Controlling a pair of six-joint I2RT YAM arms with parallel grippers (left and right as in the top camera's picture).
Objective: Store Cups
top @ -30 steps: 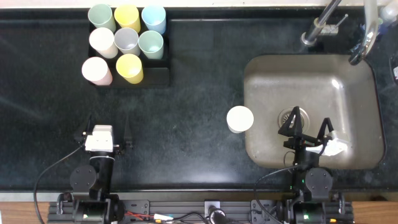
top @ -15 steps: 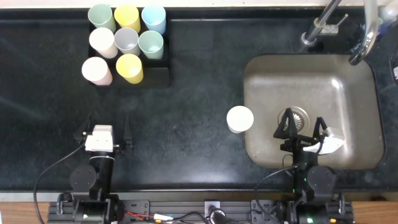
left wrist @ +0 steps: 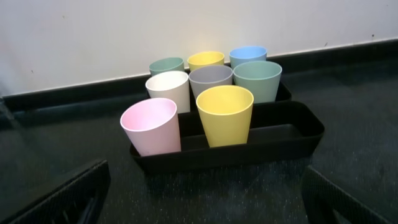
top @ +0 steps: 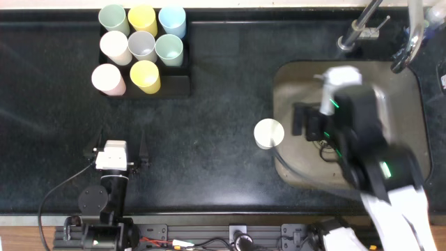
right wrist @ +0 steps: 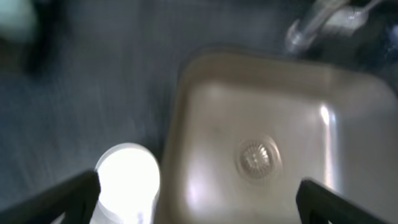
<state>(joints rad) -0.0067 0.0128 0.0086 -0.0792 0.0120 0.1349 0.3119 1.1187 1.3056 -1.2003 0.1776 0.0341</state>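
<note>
White cup (top: 269, 133) beside sink (top: 397, 84), right fingers (right wrist: 59, 200) spread

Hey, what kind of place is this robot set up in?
Most likely a kitchen counter: a metal sink with a faucet is set into a dark countertop, and a black tray of colored cups sits by the wall.

Dark speckled countertop (top: 223, 104), stainless steel sink (right wrist: 205, 124) set into it, round drain (right wrist: 256, 158) in its basin, chrome faucet (top: 362, 24) behind, plain white wall (left wrist: 186, 25) at the back.
</note>
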